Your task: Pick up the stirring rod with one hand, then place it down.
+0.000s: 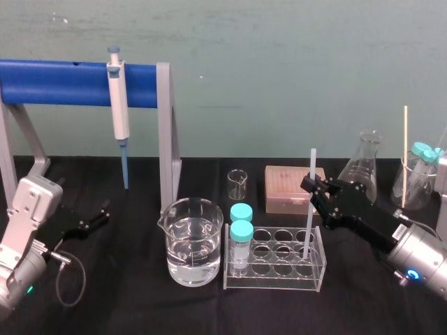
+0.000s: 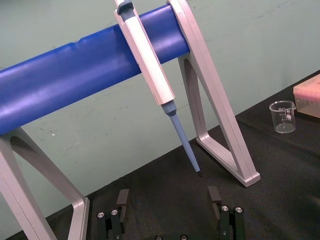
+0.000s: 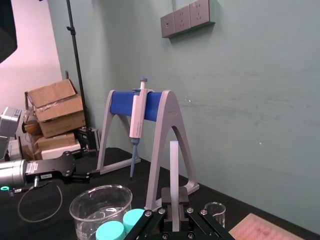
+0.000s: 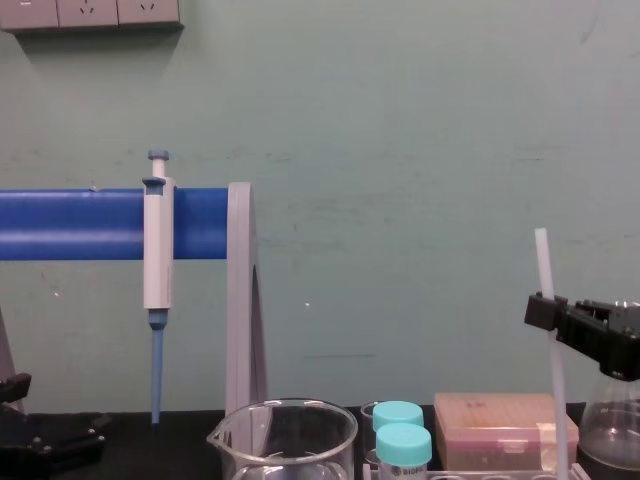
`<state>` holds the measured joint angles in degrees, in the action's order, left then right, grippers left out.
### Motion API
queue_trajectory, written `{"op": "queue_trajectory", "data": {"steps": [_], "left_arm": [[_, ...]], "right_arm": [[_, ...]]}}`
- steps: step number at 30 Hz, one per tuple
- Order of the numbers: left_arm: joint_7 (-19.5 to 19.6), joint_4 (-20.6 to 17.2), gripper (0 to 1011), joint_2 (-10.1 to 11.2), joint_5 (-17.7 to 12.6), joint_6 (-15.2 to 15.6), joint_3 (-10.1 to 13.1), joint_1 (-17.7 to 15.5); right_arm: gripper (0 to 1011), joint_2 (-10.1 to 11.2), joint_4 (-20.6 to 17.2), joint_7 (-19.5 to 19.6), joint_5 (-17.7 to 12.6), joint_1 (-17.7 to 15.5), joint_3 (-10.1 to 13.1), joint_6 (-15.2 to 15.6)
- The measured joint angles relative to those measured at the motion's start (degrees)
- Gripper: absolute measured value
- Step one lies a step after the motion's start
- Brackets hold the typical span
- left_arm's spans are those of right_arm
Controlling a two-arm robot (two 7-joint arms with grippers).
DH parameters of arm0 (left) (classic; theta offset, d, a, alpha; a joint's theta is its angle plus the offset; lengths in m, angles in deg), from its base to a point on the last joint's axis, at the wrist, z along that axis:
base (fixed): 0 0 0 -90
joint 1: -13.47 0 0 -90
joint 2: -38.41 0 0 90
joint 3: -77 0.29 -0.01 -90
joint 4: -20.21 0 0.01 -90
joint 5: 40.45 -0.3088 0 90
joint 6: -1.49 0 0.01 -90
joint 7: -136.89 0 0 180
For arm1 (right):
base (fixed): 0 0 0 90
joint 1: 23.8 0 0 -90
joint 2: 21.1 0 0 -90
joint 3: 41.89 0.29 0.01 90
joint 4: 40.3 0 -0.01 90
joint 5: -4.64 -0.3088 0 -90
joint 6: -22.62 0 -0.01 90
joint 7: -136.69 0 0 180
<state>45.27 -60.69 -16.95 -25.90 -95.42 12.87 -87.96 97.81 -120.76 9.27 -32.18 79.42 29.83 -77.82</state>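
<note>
The stirring rod (image 1: 312,162) is translucent white, the right gripper (image 1: 312,190) black. The pipette (image 1: 119,98) is white with a blue tip, its stand (image 1: 165,132) grey and blue.

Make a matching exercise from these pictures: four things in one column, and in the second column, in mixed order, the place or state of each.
Things
1. stirring rod
2. pipette
3. large beaker
4. left gripper

Places and states
A. hangs on the blue bar of the stand
B. parked at the left of the black table, jaws open
C. stands upright in the clear rack, between the jaws of the right gripper
D. stands beside the rack, with clear liquid inside

Pairs: 1-C, 2-A, 3-D, 4-B
</note>
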Motion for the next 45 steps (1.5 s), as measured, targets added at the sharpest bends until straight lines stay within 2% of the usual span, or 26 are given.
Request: {"op": "queue_trajectory", "data": {"steps": [6, 20, 45], "left_arm": [[0.0, 0.0, 1000, 0.0, 0.0, 0.0, 0.0, 0.0], [0.0, 0.0, 1000, 0.0, 0.0, 0.0, 0.0, 0.0], [0.0, 0.0, 1000, 0.0, 0.0, 0.0, 0.0, 0.0]], "right_arm": [[71, -0.27, 0.37, 0.32, 0.19, -0.52, -0.22, -0.06], [72, -1.66, 2.61, 0.77, 2.65, -1.04, -0.38, -2.79], [71, -2.77, 2.89, 2.4, 4.88, -1.62, -0.6, -2.29]]}}
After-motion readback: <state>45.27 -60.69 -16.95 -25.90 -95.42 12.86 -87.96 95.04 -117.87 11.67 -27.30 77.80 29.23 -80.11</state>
